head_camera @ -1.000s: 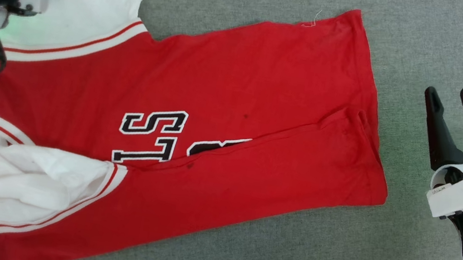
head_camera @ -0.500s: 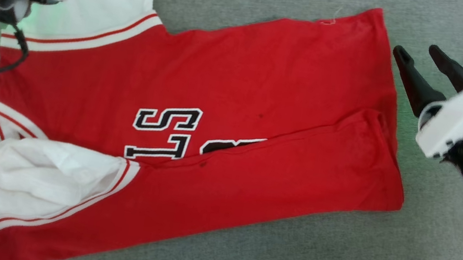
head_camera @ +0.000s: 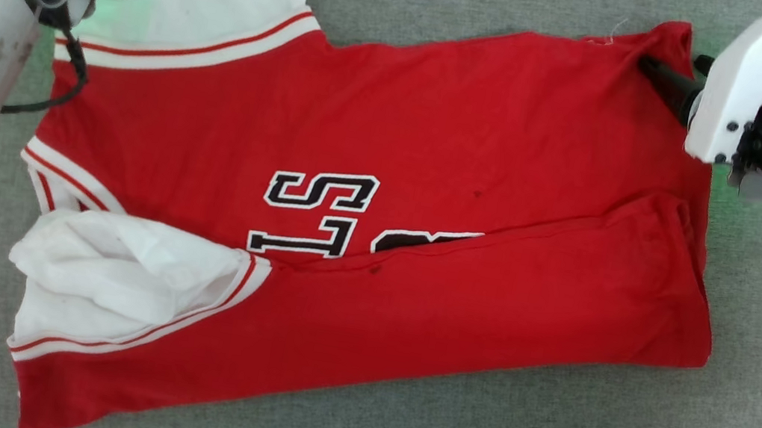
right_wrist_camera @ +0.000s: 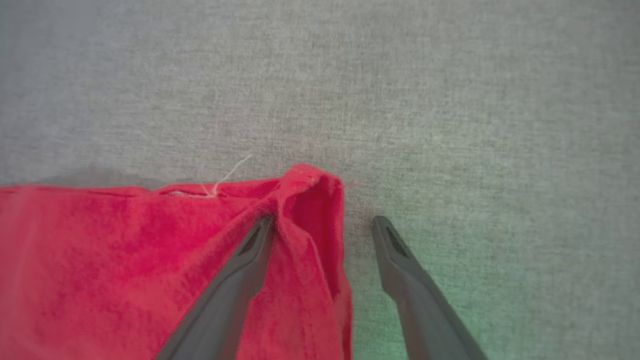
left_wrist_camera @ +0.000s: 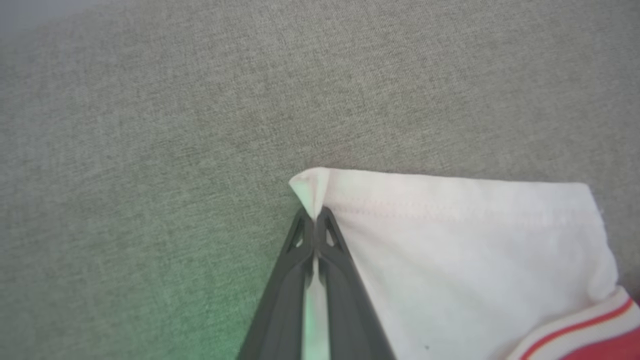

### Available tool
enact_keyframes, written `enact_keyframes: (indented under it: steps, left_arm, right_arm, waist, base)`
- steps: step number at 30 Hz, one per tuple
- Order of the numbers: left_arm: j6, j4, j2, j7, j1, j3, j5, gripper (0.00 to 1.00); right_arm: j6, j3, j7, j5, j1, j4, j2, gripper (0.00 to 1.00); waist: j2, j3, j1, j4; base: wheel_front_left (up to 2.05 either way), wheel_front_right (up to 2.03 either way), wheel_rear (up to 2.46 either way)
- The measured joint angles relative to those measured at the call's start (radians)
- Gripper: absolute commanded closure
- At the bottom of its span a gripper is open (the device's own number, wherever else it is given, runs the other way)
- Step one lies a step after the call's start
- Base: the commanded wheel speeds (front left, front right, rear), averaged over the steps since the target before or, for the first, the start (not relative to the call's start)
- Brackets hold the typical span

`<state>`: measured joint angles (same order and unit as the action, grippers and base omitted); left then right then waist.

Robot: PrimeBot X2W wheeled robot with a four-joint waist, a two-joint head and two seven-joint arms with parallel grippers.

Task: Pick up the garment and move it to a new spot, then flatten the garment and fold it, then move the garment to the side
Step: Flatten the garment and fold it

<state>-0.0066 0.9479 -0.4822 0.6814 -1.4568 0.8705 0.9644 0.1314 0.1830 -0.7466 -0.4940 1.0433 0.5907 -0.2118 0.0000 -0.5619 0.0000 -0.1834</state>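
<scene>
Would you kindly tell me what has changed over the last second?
The left gripper shut on the white sleeve corner. The right gripper swung forward from beside the hem to the red T-shirt's far hem corner, jaws open astride its edge. The shirt lay unmoved, same folds; the head camera shifted.

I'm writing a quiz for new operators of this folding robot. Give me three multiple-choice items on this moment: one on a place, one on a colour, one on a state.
1. Where does the left gripper grip the shirt?
A. the collar
B. a white sleeve corner
C. the red middle

2. What colour is the lettering?
A. blue
B. yellow
C. black, edged white

3. How is the right gripper?
A. open around the red bottom corner
B. shut on cloth
C. shut on nothing

Answers: B, the left wrist view shows it pinching that corner. C, the head view shows black letters outlined white. A, its jaws stand apart with the corner between them.
</scene>
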Motion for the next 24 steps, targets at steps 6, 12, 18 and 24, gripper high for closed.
enact_keyframes:
  steps: [6,12,18,24]
  left_arm:
    - [-0.011,0.02,0.012,-0.015,-0.007,0.0,0.003,1.0]
    - [-0.03,0.043,0.018,-0.054,-0.007,-0.005,0.011,1.0]
    - [-0.057,0.036,0.019,-0.071,-0.001,-0.004,0.017,1.0]
    - [-0.073,-0.033,0.0,-0.066,0.035,0.027,0.002,1.0]
  right_arm:
    - [0.0,0.055,-0.044,-0.033,0.079,0.096,-0.01,1.0]
    - [0.0,0.102,0.033,-0.061,0.091,0.118,-0.032,1.0]
    - [0.0,0.172,0.102,-0.111,0.042,0.07,-0.111,1.0]
    - [0.0,0.245,0.133,-0.182,-0.052,-0.029,-0.214,1.0]
  waist:
    - [0.0,0.0,0.0,0.013]
    - [0.0,0.015,0.0,0.026]
    - [0.0,0.057,0.0,0.047]
    - [0.0,0.113,0.0,0.079]
  base:
    - [0.0,0.0,0.0]
    - [0.0,0.0,0.0]
    - [0.0,0.0,0.0]
    - [0.0,0.0,0.0]
